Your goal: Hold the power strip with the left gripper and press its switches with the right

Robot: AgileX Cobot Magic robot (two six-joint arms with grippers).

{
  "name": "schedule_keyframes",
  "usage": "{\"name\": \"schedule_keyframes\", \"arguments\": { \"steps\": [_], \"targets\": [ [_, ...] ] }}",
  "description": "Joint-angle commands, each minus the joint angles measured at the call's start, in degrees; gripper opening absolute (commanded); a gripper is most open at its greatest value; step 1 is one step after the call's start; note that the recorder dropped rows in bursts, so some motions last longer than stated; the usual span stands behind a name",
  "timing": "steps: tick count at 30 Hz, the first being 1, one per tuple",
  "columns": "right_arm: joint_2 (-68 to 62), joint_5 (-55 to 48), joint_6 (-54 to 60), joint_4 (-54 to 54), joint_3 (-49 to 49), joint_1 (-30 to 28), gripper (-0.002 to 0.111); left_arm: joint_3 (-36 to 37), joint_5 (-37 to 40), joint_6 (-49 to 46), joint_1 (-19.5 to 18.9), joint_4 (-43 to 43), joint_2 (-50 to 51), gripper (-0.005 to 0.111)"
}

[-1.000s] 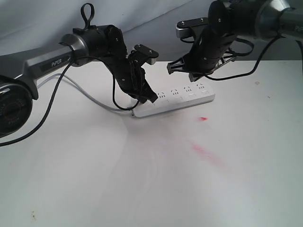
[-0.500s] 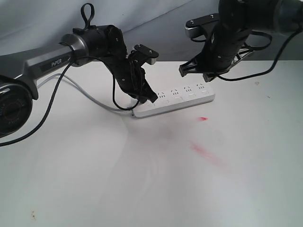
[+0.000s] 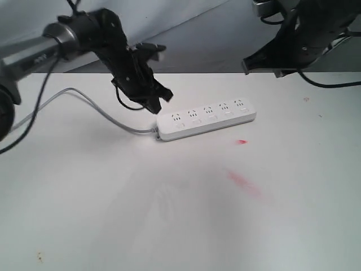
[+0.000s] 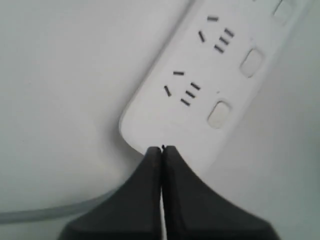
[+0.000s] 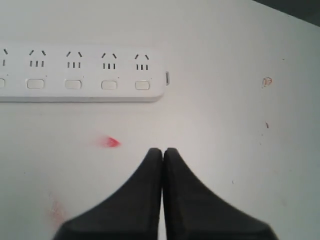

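Exterior view. The power strip (image 3: 206, 118) lay flat on the white table (image 3: 113, 226), a little behind the table's centre. Its sockets faced up, and its light grey cord (image 3: 96, 108) ran off from its left end in a loose curve. The left gripper (image 3: 159, 99) hung just beside that cord end, up and to the left of it, and appeared clear of the plastic, though the angle leaves this uncertain. The right gripper (image 3: 260, 61) was held high near the upper right corner, well apart from the strip. Two red marks (image 3: 242, 141) stained the table in front of the strip's right half. A pale blue-grey backdrop (image 3: 186, 28) stood behind the table.

Left wrist view. The fingers of the left gripper (image 4: 161, 150) were pressed together with nothing between them. Their tips pointed at the rounded end of the strip (image 4: 200, 85), with the cord (image 4: 50, 212) passing beside them. Three of the switches (image 4: 219, 113) were visible, each beside its own socket group.

Right wrist view. The fingers of the right gripper (image 5: 162, 151) were likewise clenched on nothing, above bare table. The strip (image 5: 80, 75) lay beyond them with a row of switches (image 5: 72, 84) facing the camera. One red mark (image 5: 109, 142) lay between the strip and the fingertips.
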State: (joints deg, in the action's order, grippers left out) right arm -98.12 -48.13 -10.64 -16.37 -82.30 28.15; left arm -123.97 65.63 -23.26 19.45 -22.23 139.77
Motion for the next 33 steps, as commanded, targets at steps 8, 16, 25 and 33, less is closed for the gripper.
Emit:
{"name": "schedule_keyframes", "arguments": {
  "steps": [8, 16, 25, 33],
  "targets": [
    [24.4, 0.7, -1.8, 0.3, 14.1, -4.2, 0.0, 1.8, 4.3, -5.7, -8.8, -23.9, -18.9, 0.0],
    [41.8, -4.0, -1.8, 2.5, 19.0, -4.2, 0.0, 14.3, 4.3, -8.0, -8.8, -22.5, -36.8, 0.0],
    [62.7, -10.3, -1.8, 3.9, 25.5, -4.2, 0.0, 45.0, -2.6, -7.8, -8.8, -15.8, -69.5, 0.0],
    [80.3, -13.1, -1.4, 12.6, 32.1, -4.2, 0.0, 66.9, -26.4, -6.8, -8.8, -18.9, -108.9, 0.0]
  ]
}}
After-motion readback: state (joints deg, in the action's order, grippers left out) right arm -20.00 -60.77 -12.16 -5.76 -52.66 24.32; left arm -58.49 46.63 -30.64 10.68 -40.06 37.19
